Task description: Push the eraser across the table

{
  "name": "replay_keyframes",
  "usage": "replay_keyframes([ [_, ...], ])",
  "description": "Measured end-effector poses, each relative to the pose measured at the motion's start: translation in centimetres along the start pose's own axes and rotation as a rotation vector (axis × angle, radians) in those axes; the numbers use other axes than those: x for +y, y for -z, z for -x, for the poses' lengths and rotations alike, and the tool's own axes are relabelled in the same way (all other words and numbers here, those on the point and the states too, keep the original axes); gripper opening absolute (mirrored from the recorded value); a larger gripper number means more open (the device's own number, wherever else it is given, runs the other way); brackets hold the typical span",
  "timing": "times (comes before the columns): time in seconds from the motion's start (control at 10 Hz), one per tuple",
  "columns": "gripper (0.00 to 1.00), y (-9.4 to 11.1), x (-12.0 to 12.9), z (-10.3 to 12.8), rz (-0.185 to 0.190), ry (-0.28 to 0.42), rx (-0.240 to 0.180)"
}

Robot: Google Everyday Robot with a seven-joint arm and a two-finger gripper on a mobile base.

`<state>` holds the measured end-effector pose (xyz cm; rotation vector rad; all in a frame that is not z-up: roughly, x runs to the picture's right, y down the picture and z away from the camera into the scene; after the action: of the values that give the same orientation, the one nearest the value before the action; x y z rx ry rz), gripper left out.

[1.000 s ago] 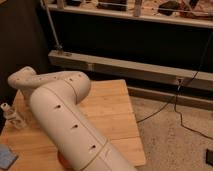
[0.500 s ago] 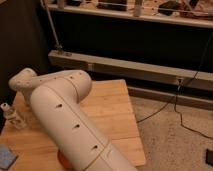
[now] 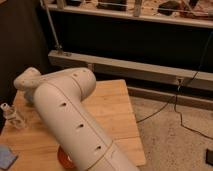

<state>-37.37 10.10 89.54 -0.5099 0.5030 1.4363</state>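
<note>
The light wooden table [image 3: 112, 107] fills the lower left of the camera view. My big white arm [image 3: 70, 120] runs from the bottom edge up across the table, bends at an elbow [image 3: 80, 82] and ends in a rounded joint [image 3: 27, 80] at the left. The gripper is not in view; it lies past that joint, hidden by the arm. The eraser is hidden or out of view.
A small clear bottle [image 3: 12, 117] stands on the table's left side. A flat blue pad [image 3: 6, 156] lies at the lower left corner. Something orange [image 3: 65, 157] shows under the arm. A metal rail and dark shelf [image 3: 150, 67] stand behind the table. Cables [image 3: 170, 107] cross the speckled floor at right.
The arm's rounded joint at the left has shifted slightly to the right. The bottle and blue pad stay where they were.
</note>
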Motion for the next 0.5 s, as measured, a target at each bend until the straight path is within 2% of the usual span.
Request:
replay_keyframes([
  [0.3,0.61,0.4,1.4,0.5,0.016,0.015,-0.017],
  [0.5,0.62,0.5,2.1,0.7,0.026,0.024,-0.021],
])
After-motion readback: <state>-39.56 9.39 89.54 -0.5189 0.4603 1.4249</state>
